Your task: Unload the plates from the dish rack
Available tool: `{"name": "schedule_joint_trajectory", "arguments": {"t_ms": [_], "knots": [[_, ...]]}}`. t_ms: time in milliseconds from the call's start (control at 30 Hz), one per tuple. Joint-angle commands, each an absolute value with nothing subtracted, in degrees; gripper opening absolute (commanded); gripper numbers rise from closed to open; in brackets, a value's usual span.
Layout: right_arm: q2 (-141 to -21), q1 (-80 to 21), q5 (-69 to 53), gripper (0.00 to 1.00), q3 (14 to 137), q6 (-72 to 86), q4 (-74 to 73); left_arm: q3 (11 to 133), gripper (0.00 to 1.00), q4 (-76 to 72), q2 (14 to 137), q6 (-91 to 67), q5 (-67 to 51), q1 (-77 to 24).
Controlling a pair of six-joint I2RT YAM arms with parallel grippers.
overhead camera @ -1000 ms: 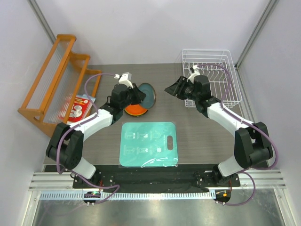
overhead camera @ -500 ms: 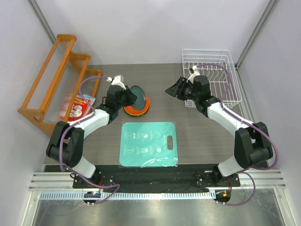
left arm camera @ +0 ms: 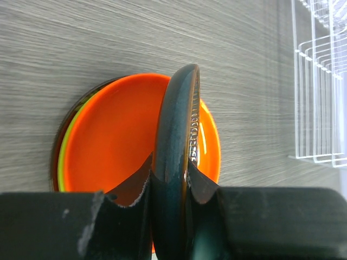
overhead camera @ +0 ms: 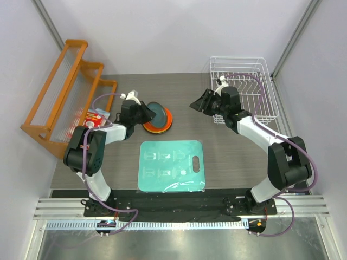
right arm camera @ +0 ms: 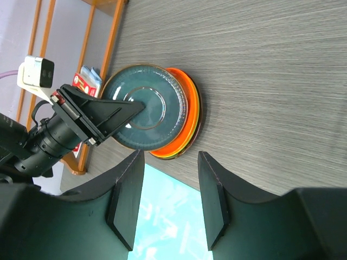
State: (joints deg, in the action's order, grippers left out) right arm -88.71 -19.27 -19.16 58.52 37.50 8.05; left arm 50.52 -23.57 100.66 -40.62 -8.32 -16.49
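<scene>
Plates (left arm camera: 108, 141): three stacked, one clamped.

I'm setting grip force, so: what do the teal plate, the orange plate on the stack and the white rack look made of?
Teal plate: likely glazed ceramic, going by its thick rounded rim and glossy highlights; hard plastic is possible. Orange plate: apparently the same, smooth and shiny with reflections. Rack: thin wire, probably white-coated metal, with an even, dull look.

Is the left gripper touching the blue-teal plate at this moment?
Touching. The left wrist view shows the left gripper with both fingers pressed against the two faces of the blue-teal plate at its rim, with no gap.
</scene>
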Motion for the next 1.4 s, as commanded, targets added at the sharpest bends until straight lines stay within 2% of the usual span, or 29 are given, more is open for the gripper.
{"name": "schedule_joint_trajectory", "arguments": {"t_ms": [0,167,267,333,367,400,967,1167,1367], "knots": [[-89.6,-18.9,-20.2,0.50,61.2,36.4,9.3,51.8,0.07,-31.5,102.8,-43.8,-13.4,-15.4],[-89.8,-18.9,-20.1,0.50,61.6,36.1,9.1,51.6,0.43,-30.6,103.8,-44.1,-14.6,-15.1],[-89.3,-18.9,-19.5,0.50,61.5,35.6,8.5,51.9,0.59,-28.2,103.5,-43.7,-14.0,-15.1],[-88.9,-18.9,-19.1,0.50,61.8,35.0,7.7,51.9,0.64,-26.4,103.1,-42.9,-13.3,-15.1],[-88.9,-18.9,-18.7,0.50,61.9,34.8,7.6,52.0,0.96,-25.6,102.9,-42.5,-12.5,-15.1],[-88.5,-18.9,-18.5,0.50,61.9,34.6,7.3,52.1,0.99,-24.8,102.1,-42.1,-12.1,-15.1],[-81.1,-18.7,-2.3,0.53,63.5,22.0,-6.2,57.0,1.00,-2.8,84.3,-29.7,-2.3,-15.3],[-77.8,-18.6,3.9,0.57,63.0,18.5,-9.0,61.0,0.99,4.9,76.8,-26.0,-2.9,-15.8],[-70.2,-18.6,14.9,0.67,57.1,11.1,-6.5,63.3,1.00,10.5,66.5,-20.7,2.3,-19.2]]}}
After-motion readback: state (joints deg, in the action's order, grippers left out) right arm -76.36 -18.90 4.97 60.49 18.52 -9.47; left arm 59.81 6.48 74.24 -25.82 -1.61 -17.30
